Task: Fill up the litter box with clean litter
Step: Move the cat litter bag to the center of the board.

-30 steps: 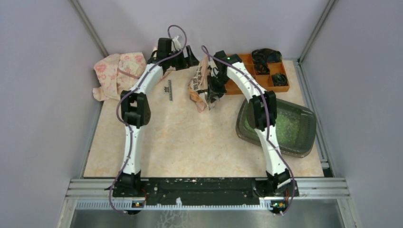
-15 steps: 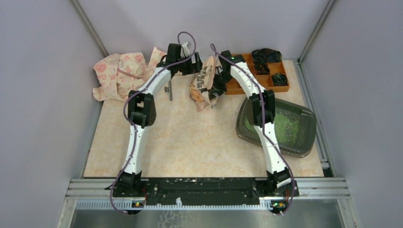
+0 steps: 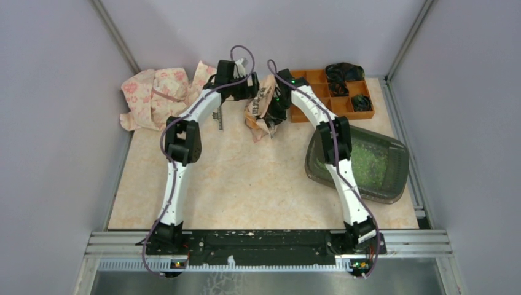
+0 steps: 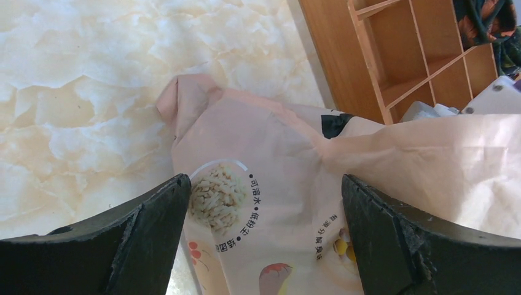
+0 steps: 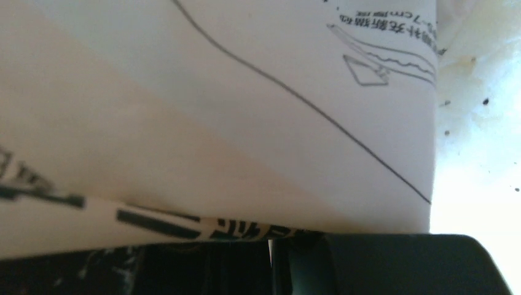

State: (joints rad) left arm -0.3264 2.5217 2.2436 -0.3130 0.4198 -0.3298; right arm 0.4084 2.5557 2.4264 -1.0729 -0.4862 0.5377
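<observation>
- The litter box (image 3: 400, 178), its long axis running left to right, was found with clean litter (image 3: 372, 161) inside.
- The pink bag (image 3: 260, 109) was located beyond the litter box and to its left, with the right arm nearer the box.
- The left gripper (image 4: 264, 187) was spread wide astride the bag, grasping nothing.
- The right gripper (image 3: 274, 112) was apparently clamped on the bag, its jaws being hidden by paper.

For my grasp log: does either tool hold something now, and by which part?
The right tool grips the pink litter bag at its side facing the orange organiser. The left tool straddles the bag, open.
</observation>
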